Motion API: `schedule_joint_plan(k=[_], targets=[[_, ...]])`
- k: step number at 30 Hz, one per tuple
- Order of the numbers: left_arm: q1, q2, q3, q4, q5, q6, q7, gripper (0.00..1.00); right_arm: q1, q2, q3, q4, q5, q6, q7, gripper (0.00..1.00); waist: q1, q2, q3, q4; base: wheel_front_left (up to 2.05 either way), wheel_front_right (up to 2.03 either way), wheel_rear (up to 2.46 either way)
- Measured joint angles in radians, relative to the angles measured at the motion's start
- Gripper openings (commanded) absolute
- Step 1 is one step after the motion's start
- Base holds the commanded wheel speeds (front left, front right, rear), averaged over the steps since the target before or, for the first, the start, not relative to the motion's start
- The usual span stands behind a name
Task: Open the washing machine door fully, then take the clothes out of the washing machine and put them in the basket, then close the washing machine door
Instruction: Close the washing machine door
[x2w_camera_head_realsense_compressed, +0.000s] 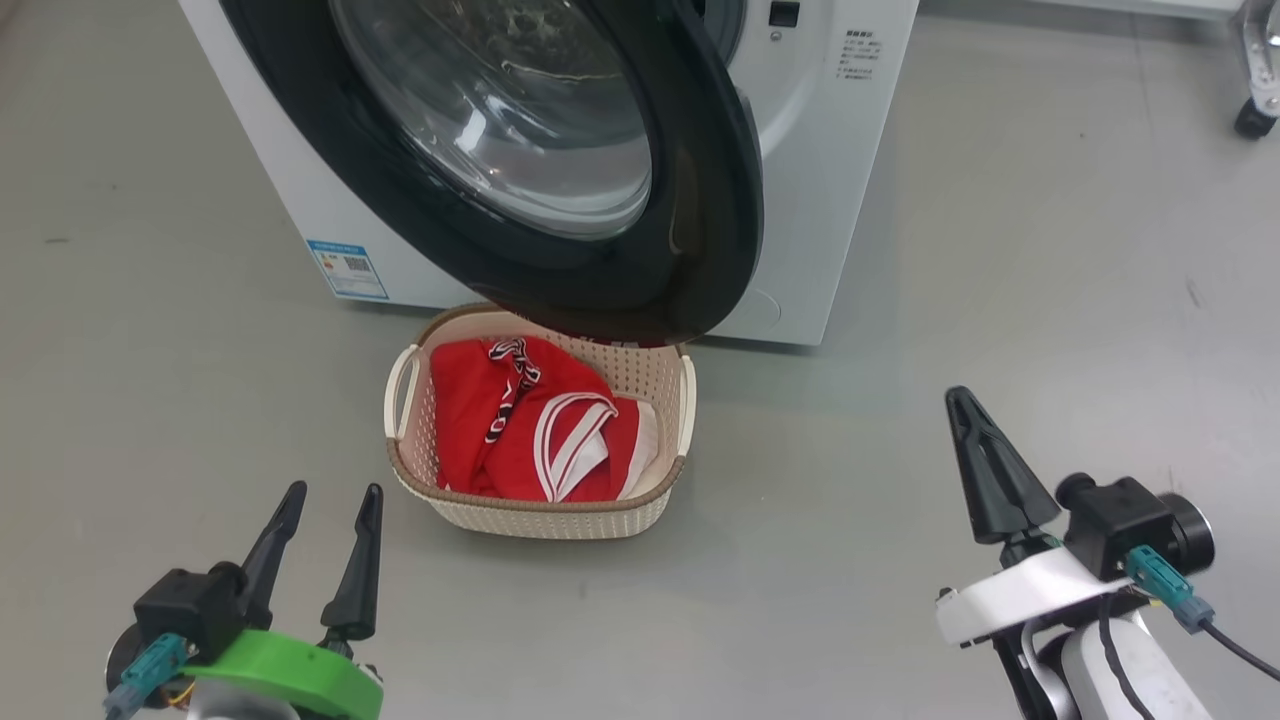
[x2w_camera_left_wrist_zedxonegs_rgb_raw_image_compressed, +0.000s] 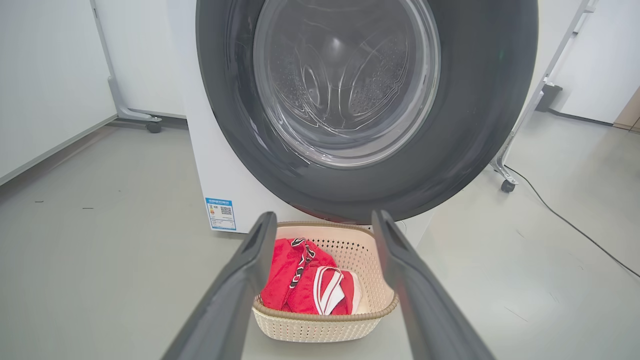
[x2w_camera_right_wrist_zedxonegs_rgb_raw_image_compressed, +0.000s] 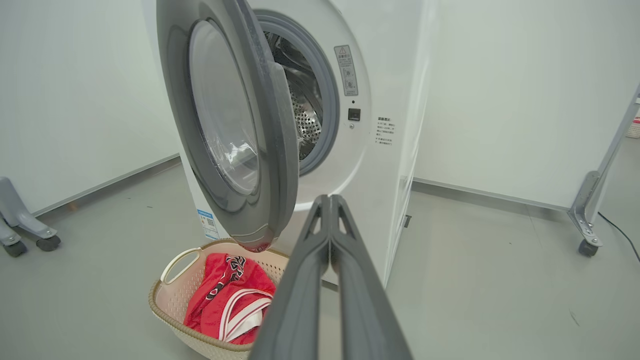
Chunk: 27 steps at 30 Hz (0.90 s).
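Bright red sports jerseys with white trim (x2w_camera_head_realsense_compressed: 520, 430) heaped in small cream perforated plastic basket (x2w_camera_head_realsense_compressed: 545, 520) on grey floor, beneath part-open glossy black round door (x2w_camera_head_realsense_compressed: 705, 200) of big white front-loading washing machine (x2w_camera_head_realsense_compressed: 830, 200). Near left: left gripper (x2w_camera_head_realsense_compressed: 335, 490), fingers apart, empty. Near right: right gripper (x2w_camera_head_realsense_compressed: 962, 400), fingers pressed together, holding nothing.

Reads as a lab or test room. Bare, smooth grey floor (x2w_camera_head_realsense_compressed: 1000, 300) underfoot; plain white wall panels (x2w_camera_right_wrist_zedxonegs_rgb_raw_image_compressed: 500, 75) all round; grey metal stand legs (x2w_camera_right_wrist_zedxonegs_rgb_raw_image_compressed: 582, 210) on small black castor wheels (x2w_camera_right_wrist_zedxonegs_rgb_raw_image_compressed: 586, 248) at the edges; thin black cable (x2w_camera_left_wrist_zedxonegs_rgb_raw_image_compressed: 575, 227) trailing across. Big white front-loading washing machine (x2w_camera_right_wrist_zedxonegs_rgb_raw_image_compressed: 390, 60) standing on open floor.
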Motion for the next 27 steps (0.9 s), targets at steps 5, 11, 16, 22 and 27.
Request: schedule_joint_plan(k=[5, 11, 16, 22, 27], targets=[[-0.023, -0.009, -0.001, -0.013, 0.000, -0.002, 0.000, 1.00, -0.061, -0.037, 0.054, -0.005, -0.036, 0.050, 0.001, 0.00, 0.0000, 0.0000, 0.038, 0.013, 0.00, 0.00, 0.00], [-0.046, -0.013, -0.002, -0.019, 0.002, -0.006, 0.000, 1.00, -0.168, -0.060, 0.120, -0.005, -0.075, 0.081, 0.028, 0.00, 0.0000, 0.0000, 0.095, 0.035, 0.00, 0.00, 0.00], [-0.084, -0.030, -0.010, -0.029, 0.002, -0.009, 0.000, 1.00, -0.268, -0.078, 0.164, -0.001, -0.101, 0.097, 0.061, 0.00, 0.0000, 0.0000, 0.146, 0.059, 0.00, 0.00, 0.00], [-0.121, -0.050, -0.010, -0.034, 0.002, -0.010, 0.000, 1.00, -0.394, -0.092, 0.183, 0.018, -0.101, 0.099, 0.096, 0.00, 0.0000, 0.0000, 0.206, 0.096, 0.00, 0.00, 0.00], [-0.151, -0.055, -0.017, -0.034, 0.021, -0.018, 0.000, 1.00, -0.467, -0.111, 0.203, 0.054, -0.107, 0.106, 0.117, 0.00, 0.0000, 0.0000, 0.251, 0.132, 0.00, 0.00, 0.00]])
